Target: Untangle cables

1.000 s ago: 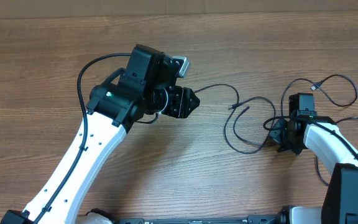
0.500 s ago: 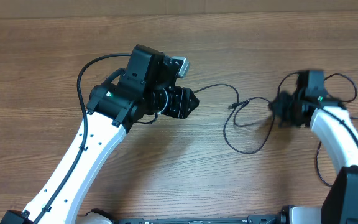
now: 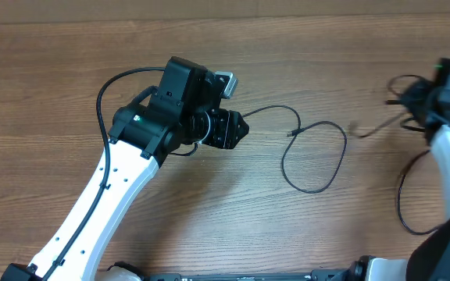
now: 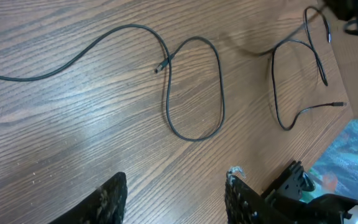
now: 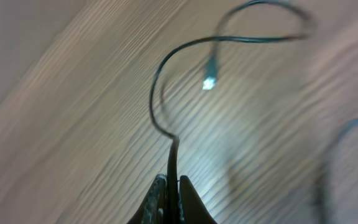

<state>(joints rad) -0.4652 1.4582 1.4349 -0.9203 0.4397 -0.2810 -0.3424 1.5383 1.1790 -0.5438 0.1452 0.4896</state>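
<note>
One black cable lies on the table in a loose loop, its small plug resting beside the loop's top. The left wrist view shows this loop ahead of my left gripper, which stands open with nothing between its fingers. In the overhead view my left gripper sits left of that loop. My right gripper is shut on a second black cable with a silvery plug. From above, my right gripper is blurred at the far right, and the second cable curves below it.
The wooden table ends at a back edge along the top of the overhead view. A thick black cable arcs from the left arm. Past the table's right edge lies something blue.
My right gripper has swept up and to the right with its cable, drawing it out of the first cable's loop. That loop has kept its shape. The left arm has not moved.
</note>
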